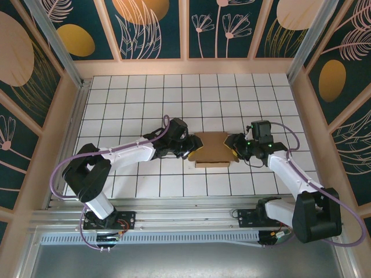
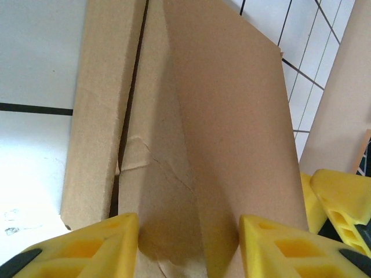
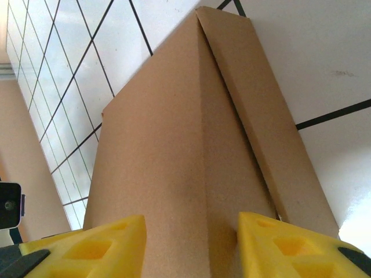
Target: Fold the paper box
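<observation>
Around us stand dark teal walls (image 1: pixel 151 29) painted with pale plant outlines and gold ovals, framed in light wood, with metal posts (image 1: pixel 55 37) at the far corners. Below them lies the desk (image 1: pixel 145 98), white with a black grid of squares, and a metal rail (image 1: pixel 185 220) runs along its near edge, where both arms are bolted. Purple cables (image 1: pixel 64 168) loop along the white arms. The paper box (image 1: pixel 212 149), plain brown cardboard, lies near the middle of the desk, partly folded, directly between the two arms. From the wrists we see one of its panels rising in a slanted ridge, with a narrow side strip lying beside it on the desk. The left gripper (image 1: pixel 188 147) meets the box's left end and the right gripper (image 1: pixel 233 145) its right end. Each gripper's yellow fingers (image 2: pixel 75 246) stand partway apart astride the raised cardboard; we cannot tell whether they press on it.
</observation>
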### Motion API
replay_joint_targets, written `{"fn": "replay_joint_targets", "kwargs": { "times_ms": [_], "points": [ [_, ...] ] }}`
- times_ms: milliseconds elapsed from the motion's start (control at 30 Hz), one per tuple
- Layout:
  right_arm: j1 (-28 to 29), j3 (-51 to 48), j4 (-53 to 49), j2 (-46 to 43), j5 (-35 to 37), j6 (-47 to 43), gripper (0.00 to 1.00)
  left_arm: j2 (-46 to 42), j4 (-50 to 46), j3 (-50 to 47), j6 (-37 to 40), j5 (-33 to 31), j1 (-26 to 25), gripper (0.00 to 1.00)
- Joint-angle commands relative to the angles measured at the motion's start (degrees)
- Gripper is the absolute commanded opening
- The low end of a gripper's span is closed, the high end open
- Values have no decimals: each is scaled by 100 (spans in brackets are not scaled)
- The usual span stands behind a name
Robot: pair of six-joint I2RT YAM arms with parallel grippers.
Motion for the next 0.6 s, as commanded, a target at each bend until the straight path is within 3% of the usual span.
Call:
{"fn": "replay_joint_targets", "kwargs": {
  "times_ms": [0, 267, 567],
  "points": [
    [112, -101, 196, -28, -152, 183, 45, 115, 333, -65, -205, 297, -39, 47],
    [155, -219, 248, -41, -58, 187, 43, 203, 399, -207, -179, 316, -48, 37],
    [231, -331, 225, -64, 329, -38, 39, 462, 116, -200, 127, 145, -47, 35]
  ]
}}
